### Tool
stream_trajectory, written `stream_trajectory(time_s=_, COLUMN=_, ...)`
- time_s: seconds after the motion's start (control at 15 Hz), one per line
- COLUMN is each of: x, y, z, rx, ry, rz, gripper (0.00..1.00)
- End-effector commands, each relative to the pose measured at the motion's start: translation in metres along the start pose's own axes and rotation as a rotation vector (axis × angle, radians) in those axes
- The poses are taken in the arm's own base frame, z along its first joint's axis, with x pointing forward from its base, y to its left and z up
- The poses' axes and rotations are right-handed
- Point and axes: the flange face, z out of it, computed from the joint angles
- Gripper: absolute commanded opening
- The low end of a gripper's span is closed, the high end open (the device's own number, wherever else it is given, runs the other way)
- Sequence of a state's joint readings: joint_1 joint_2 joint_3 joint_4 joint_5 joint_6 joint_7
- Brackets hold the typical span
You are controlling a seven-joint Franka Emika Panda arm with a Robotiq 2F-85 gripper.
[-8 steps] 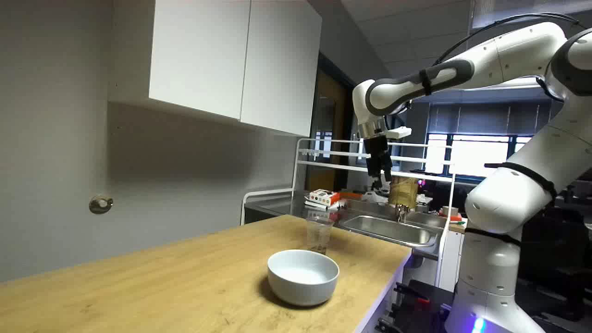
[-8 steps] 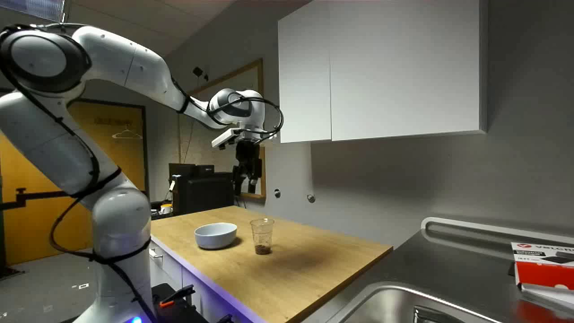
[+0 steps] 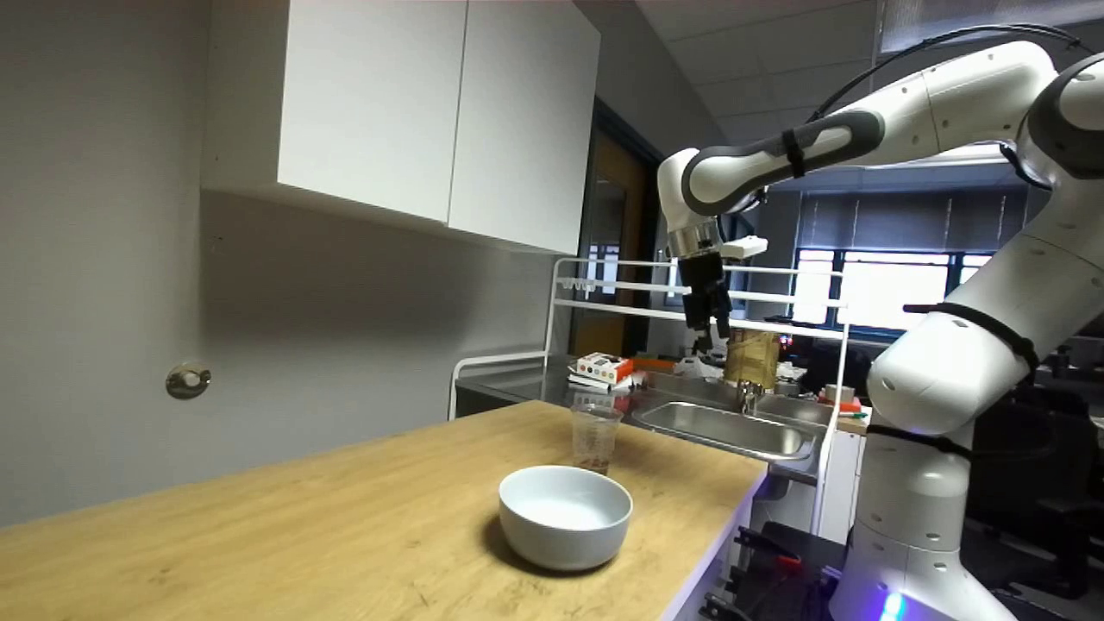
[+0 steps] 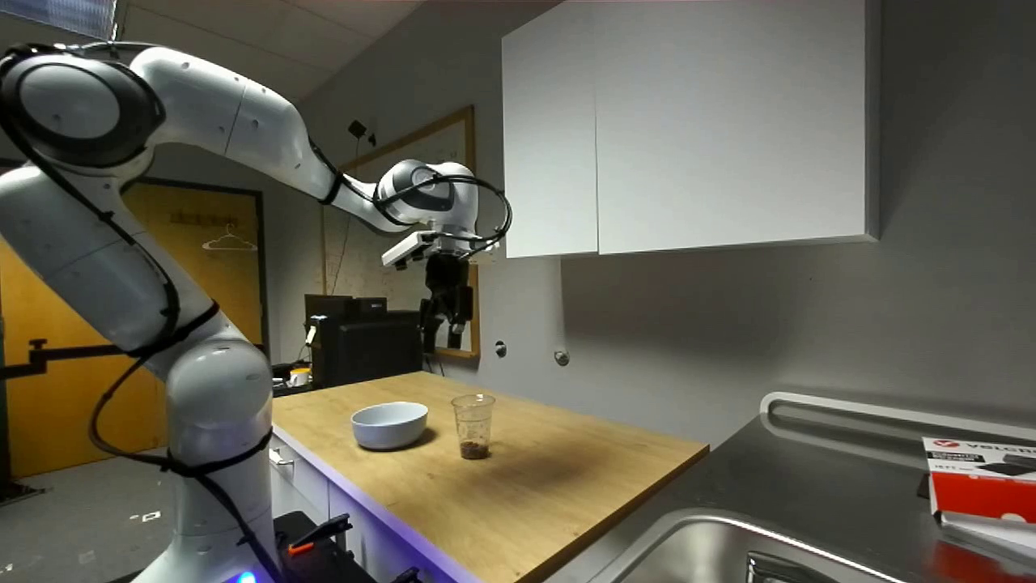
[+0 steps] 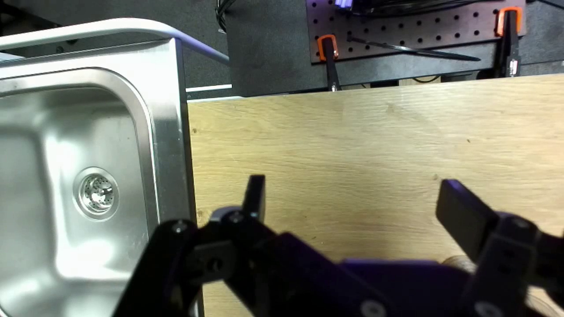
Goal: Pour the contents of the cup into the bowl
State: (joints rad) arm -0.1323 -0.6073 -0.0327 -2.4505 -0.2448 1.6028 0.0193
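- The claw is released: in the wrist view its fingers stand wide apart, and the counter shows between them.
- In both exterior views the claw points down, higher than the cup and the bowl and well apart from both.
- The cup stands upright on the counter, clear, with dark brown bits lying low in its bottom.
- The bowl sits near the cup, mouth up and white outside and in; a strip of counter shows between the two in an exterior view.
- In an exterior view the bowl stands in front of the cup and covers a little of its foot.
- The sink adjoins the counter's end; of cup and bowl, the cup is nearer to it.
- A red and white box lies beside the sink on a steel top.
- The cabinet, with white doors, hangs on the wall above the counter.
- In the wrist view two clamps with orange parts sit at the counter's long edge.
- Low at the right of that view, curved edges show past a finger, too covered to name.
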Motion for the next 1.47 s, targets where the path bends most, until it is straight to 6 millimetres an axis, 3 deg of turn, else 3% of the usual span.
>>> stream_trajectory(time_s=0.0, x=0.0, y=0.0, z=0.0, rx=0.0, ry=-0.001, rz=0.0, gripper=1.0)
stream_trajectory(time_s=0.2, x=0.003, y=-0.001, z=-0.001, rx=0.008, ry=0.003, rz=0.001, gripper=1.0)
stream_trajectory(time_s=0.53, x=0.025, y=-0.009, z=0.005, rx=0.024, ry=-0.006, rz=0.031, gripper=1.0)
stream_trajectory(time_s=1.2, x=0.103, y=-0.008, z=0.046, rx=0.226, ry=-0.007, rz=0.138, gripper=1.0)
stream_trajectory(time_s=1.4, x=0.121, y=-0.011, z=0.049, rx=0.279, ry=-0.019, rz=0.17, gripper=1.0)
